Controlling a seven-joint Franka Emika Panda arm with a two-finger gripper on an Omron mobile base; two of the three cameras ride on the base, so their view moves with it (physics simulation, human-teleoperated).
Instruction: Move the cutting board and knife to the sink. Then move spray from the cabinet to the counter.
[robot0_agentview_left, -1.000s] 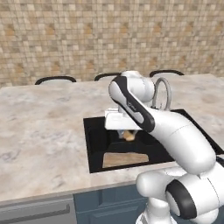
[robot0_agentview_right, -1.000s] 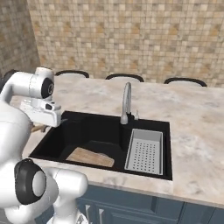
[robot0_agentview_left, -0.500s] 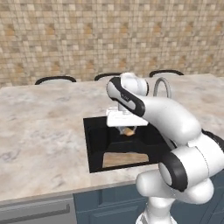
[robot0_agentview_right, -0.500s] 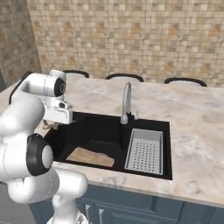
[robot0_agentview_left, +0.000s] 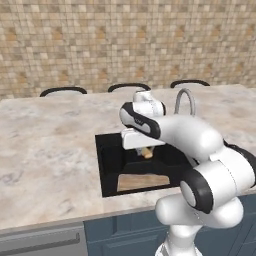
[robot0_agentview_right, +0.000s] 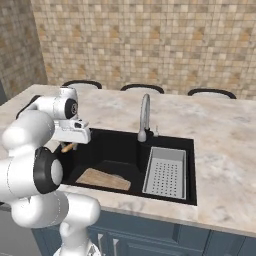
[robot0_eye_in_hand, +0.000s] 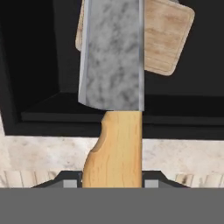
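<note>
Over the sink (robot0_agentview_right: 120, 150), the pincer (robot0_eye_in_hand: 112, 183) is clamped on the knife (robot0_eye_in_hand: 112, 78), above the cutting board (robot0_eye_in_hand: 168, 37).

A grey perforated drying tray (robot0_agentview_right: 166, 172) sits at the lower middle-right of the right base view. Three dark curved shapes, probably chair backs (robot0_agentview_left: 129, 87), line the upper middle, below the tan tiled wall (robot0_agentview_left: 125, 40).
</note>
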